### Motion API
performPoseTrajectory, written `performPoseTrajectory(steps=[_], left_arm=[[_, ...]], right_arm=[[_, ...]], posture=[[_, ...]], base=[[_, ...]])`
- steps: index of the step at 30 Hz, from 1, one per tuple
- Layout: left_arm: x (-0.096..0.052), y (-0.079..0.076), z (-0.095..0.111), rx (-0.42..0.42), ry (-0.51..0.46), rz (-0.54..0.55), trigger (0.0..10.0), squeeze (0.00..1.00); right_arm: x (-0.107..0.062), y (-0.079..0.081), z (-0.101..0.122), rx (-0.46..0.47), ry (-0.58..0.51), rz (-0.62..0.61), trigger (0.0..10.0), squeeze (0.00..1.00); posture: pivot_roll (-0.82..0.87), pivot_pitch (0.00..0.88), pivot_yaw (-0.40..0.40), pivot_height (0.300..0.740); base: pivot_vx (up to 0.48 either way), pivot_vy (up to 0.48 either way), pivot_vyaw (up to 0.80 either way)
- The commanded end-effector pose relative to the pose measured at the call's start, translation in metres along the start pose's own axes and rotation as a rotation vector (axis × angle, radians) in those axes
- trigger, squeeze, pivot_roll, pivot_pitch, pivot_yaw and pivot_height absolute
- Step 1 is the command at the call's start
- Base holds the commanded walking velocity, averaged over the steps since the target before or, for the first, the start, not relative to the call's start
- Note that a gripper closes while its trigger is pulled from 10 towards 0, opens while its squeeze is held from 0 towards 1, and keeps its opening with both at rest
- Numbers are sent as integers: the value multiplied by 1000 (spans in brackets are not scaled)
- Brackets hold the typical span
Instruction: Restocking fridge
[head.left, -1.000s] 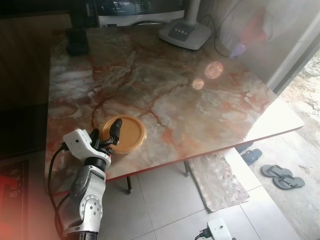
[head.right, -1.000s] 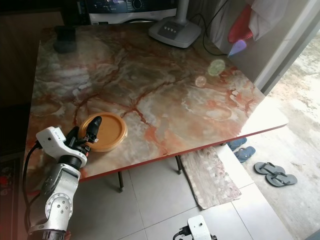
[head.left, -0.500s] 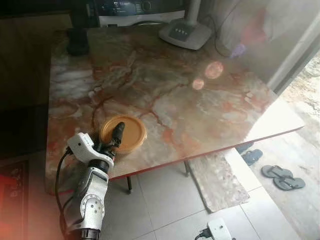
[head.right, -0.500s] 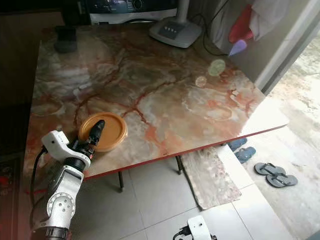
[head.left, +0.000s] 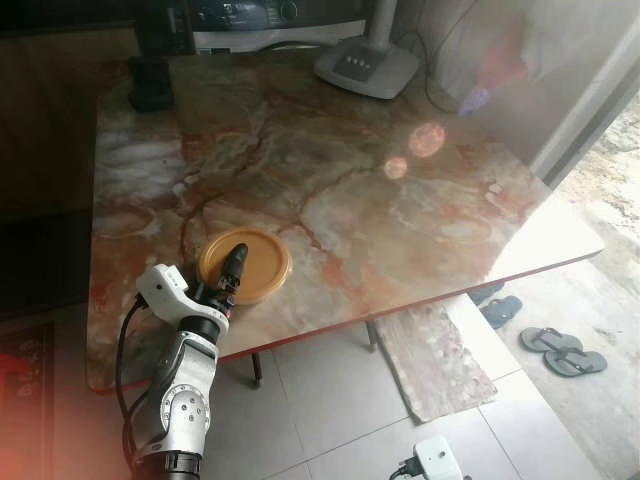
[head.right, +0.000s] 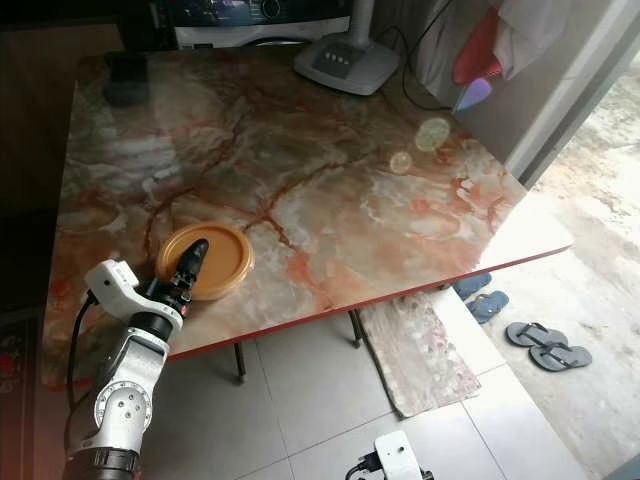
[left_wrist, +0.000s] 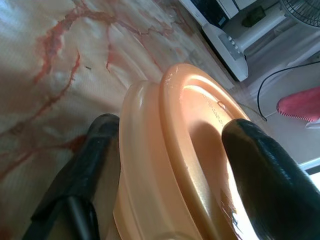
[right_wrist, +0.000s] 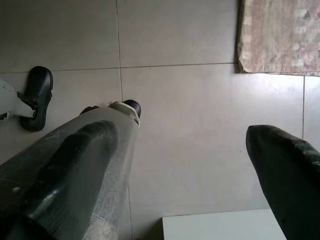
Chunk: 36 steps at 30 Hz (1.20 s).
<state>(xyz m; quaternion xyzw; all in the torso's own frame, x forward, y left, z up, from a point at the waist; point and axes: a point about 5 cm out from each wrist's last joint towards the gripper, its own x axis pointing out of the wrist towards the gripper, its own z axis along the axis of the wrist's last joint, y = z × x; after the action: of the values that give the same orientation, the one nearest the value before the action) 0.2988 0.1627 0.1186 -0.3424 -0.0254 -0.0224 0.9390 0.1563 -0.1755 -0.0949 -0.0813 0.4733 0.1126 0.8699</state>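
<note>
L gripper (left_wrist: 165, 165) astride orange container (left_wrist: 190, 150); marble table (head.left: 330, 190).

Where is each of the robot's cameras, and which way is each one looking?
Left eye view: on the head, looking down at the marble table; the left arm reaches to the orange container.
Right eye view: beside it, same scene; the slippers lie on the floor.
Left wrist view: on the left arm, looking along the left gripper, whose black fingers straddle the container's rim.
Right wrist view: on the hanging right arm, facing floor tiles past the open right gripper.
Shared: the container, in three views.
</note>
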Motion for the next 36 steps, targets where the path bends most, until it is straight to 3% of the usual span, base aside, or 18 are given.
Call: performPoseTrajectory(steps=[1,36], left_arm=[[1,-1,-4,-4,23,1,0,0],[4,-2,12,6,-62,28,0,0]], right_arm=[[-2,-3,-6,-9,19,-8,10000,0],[-2,-4,-5,-32,21,-4,10000,0]], posture=[[108,140,-128,740],[114,141,-133,740]], base=[[0,0,0],[0,0,0]])
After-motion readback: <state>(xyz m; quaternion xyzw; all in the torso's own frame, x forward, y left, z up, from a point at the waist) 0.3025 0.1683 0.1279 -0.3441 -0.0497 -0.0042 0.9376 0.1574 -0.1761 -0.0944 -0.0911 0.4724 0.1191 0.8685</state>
